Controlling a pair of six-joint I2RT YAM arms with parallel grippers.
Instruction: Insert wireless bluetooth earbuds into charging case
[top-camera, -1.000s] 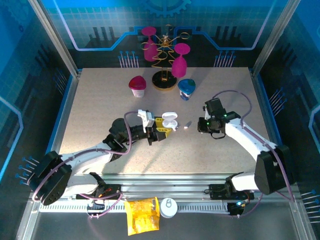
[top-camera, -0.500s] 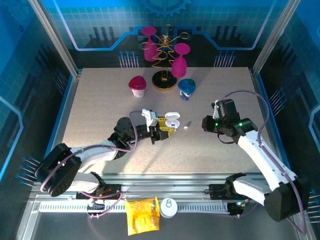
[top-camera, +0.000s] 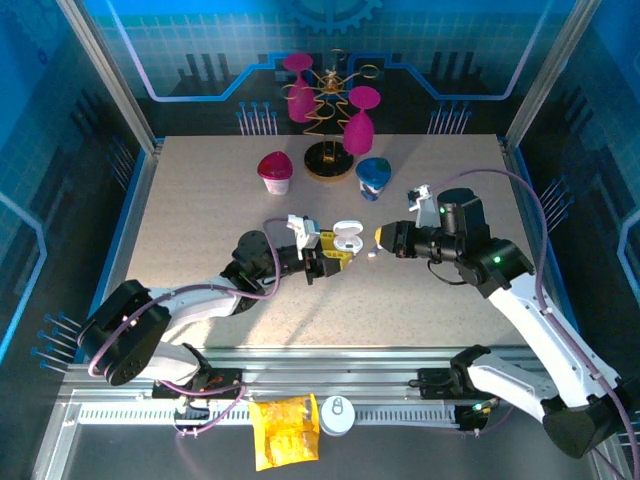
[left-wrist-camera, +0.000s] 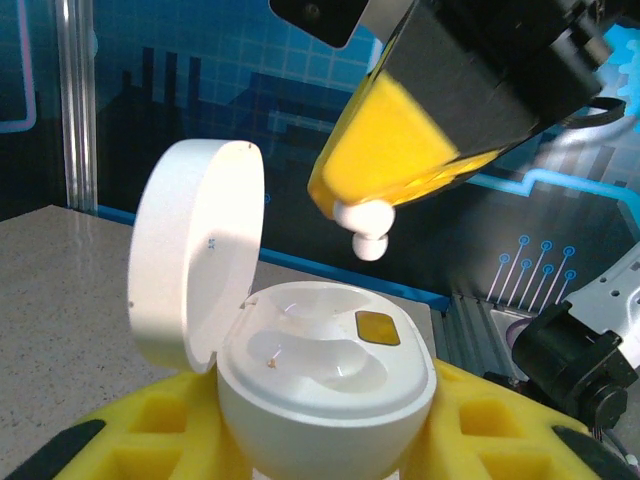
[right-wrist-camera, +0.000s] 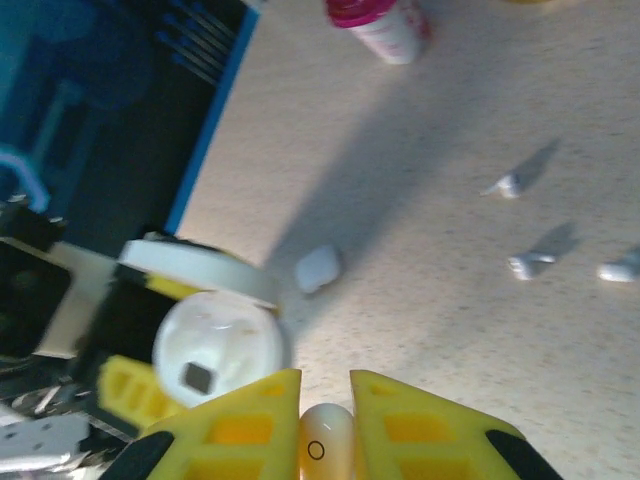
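Hovering over the open charging case (left-wrist-camera: 325, 385) clamped in your left fingers (left-wrist-camera: 140, 430), right fingers (right-wrist-camera: 250, 420) pinch one earbud (left-wrist-camera: 366, 230); sockets look empty, loose earbuds (right-wrist-camera: 528, 266) remain on the bench (right-wrist-camera: 450, 120).

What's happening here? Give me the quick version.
The left hand grips an open case, lid up, both wells looking empty. The right hand pinches one earbud and holds it in the air close by the case, not yet seated. At least three more earbuds lie loose on the table.
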